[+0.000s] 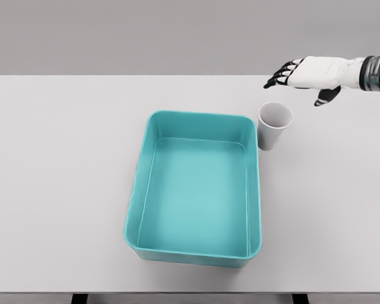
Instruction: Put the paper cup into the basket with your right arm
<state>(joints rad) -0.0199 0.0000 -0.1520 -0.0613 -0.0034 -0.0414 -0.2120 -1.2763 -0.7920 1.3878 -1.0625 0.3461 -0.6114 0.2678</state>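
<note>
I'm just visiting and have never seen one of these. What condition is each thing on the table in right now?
Paper cup: upright, empty, on the table beside the basket's far right corner.
Teal basket: empty, open side up.
Right hand: open, fingers spread, above and behind the cup, holding nothing.
Table: carries the cup and the basket.

The right arm (373, 73) is running off the picture's right edge, so only its wrist and the right hand (307, 75) are showing. The table (63, 158) is getting cut by both side edges. The basket (196, 189) wall is covering the paper cup (273, 125) foot on its left side.
</note>
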